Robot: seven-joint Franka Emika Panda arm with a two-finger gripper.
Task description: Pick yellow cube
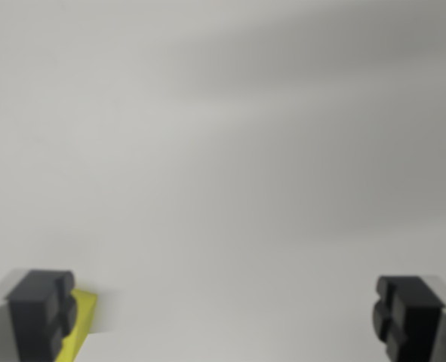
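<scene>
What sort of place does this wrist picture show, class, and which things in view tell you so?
Probably a bare lab tabletop set up for robot trials. A plain pale surface fills the view, the gripper has dark fingertips spread wide apart, and a yellow cube peeks beside the fingertip on the wrist view's left.

A bare, staged test setup rather than a lived-in room, though the exact kind of place cannot be told. A plain, pale grey-white surface (pixel 230 151) fills the blurred wrist view from edge to edge, unmarked, crossed only by soft grey shadow bands near the top.
</scene>
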